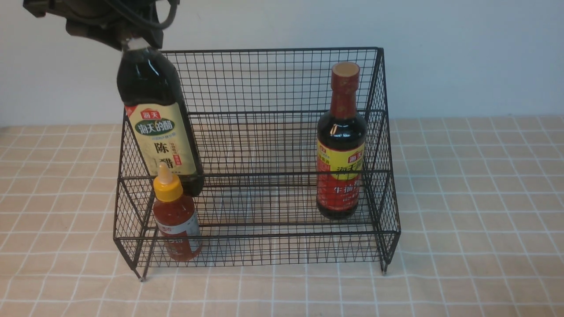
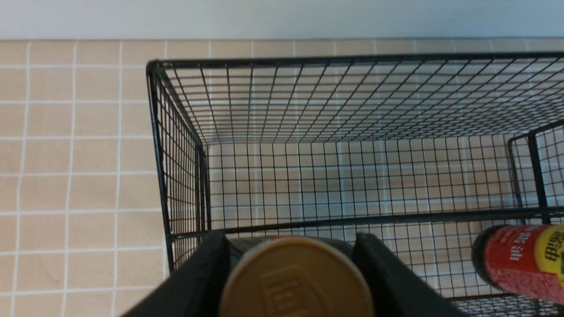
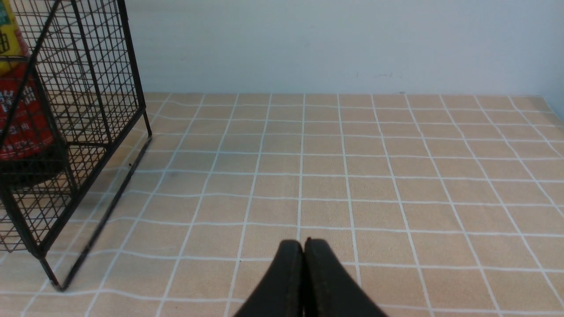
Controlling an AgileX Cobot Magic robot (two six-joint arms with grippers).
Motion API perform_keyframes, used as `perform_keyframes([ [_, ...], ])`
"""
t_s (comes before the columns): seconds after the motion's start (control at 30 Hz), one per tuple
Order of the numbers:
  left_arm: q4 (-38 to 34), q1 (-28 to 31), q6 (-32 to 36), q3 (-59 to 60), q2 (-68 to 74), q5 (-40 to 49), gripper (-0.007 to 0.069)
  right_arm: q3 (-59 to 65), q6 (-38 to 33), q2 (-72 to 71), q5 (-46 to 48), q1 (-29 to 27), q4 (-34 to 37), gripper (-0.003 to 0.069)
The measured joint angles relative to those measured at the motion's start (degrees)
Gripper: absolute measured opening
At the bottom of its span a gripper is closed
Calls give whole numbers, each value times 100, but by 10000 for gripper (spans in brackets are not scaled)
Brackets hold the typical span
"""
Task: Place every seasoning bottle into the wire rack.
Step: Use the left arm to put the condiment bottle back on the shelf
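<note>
Nearest the camera, the small red bottle stands in the near-left corner of the wire rack on the tiled bench. Just behind it, the cream-label bottle hangs tilted over the rack's left wall, its neck clamped in the left end effector. It could catch that wall or knock the red bottle if lowered as it is. The red-necked bottle stands at the rack's right. The right end effector, fingers together, hovers over bare bench, well apart.

"海天" and "陈醋" on the cream-label bottle.
</note>
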Motion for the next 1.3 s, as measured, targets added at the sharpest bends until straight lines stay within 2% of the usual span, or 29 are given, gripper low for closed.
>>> perform_keyframes([
  [0.37, -449, 0, -1, 54, 0, -4, 315, 0, 0, 0, 0, 0, 0, -15],
  [0.53, -503, -5, 239, 81, 0, -4, 315, 0, 0, 0, 0, 0, 0, -15],
  [0.83, 47, -324, 267, 646, 0, -65, 315, 0, 44, 0, 0, 0, 0, -15],
  [1.3, 92, -343, 240, 677, 0, -62, 316, 0, 44, 0, 0, 0, 0, -15],
])
